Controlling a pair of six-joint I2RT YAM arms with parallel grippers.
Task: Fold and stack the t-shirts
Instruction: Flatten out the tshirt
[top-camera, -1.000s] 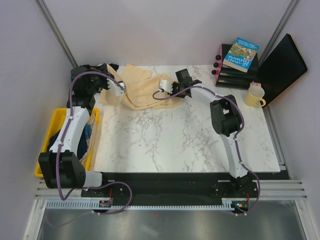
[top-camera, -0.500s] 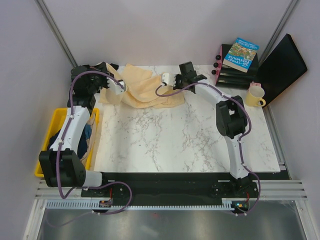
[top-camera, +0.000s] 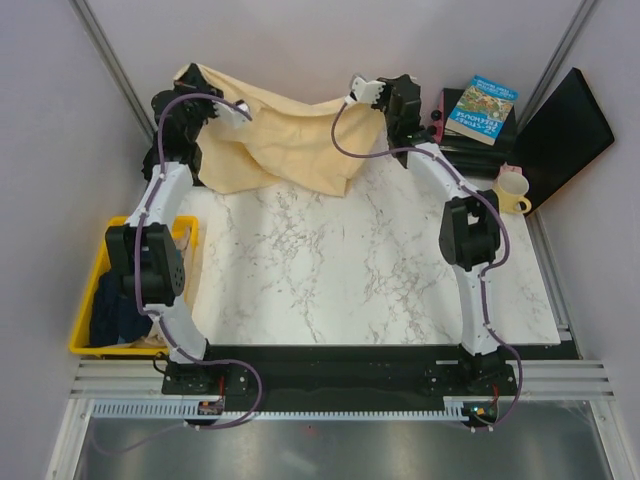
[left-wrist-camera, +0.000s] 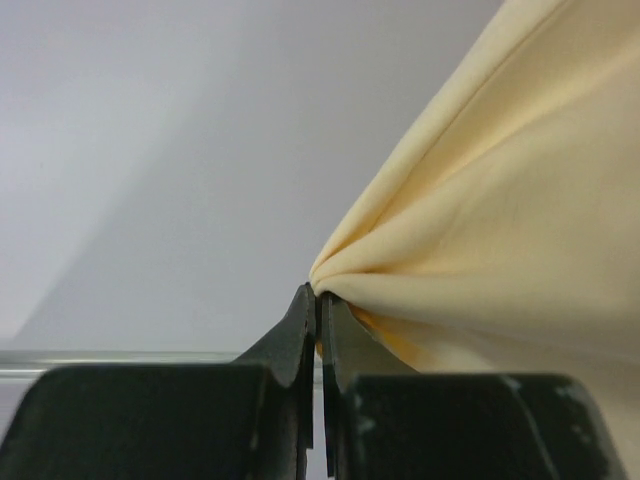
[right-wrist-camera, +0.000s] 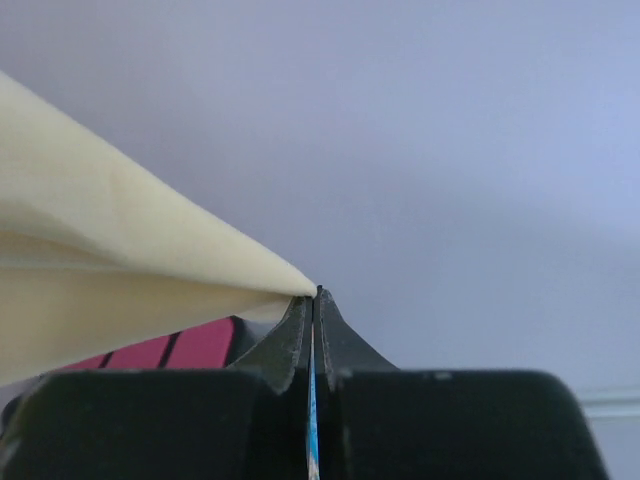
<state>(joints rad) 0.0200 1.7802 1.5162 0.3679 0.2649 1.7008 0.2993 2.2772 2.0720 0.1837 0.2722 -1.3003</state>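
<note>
The pale cream-yellow t-shirt (top-camera: 285, 140) hangs spread in the air over the back of the marble table (top-camera: 370, 270), its lower edge draping onto the tabletop. My left gripper (top-camera: 236, 108) is shut on its upper left corner. My right gripper (top-camera: 362, 92) is shut on its upper right corner. In the left wrist view the left gripper (left-wrist-camera: 320, 296) pinches bunched cream cloth (left-wrist-camera: 500, 220) at its tips. In the right wrist view the right gripper (right-wrist-camera: 316, 294) pinches a taut point of the same cloth (right-wrist-camera: 110, 270). Dark t-shirts (top-camera: 115, 305) lie in the yellow bin (top-camera: 78, 340) at the left.
At the back right lie a book on a pink and black box, a yellow mug (top-camera: 510, 188) and a leaning black panel (top-camera: 565, 125). Grey walls close in the back and sides.
Both arms have risen and swung toward the back wall, lifting the cream shirt off the table and stretching it out between them. The right gripper has shut on the cloth.
</note>
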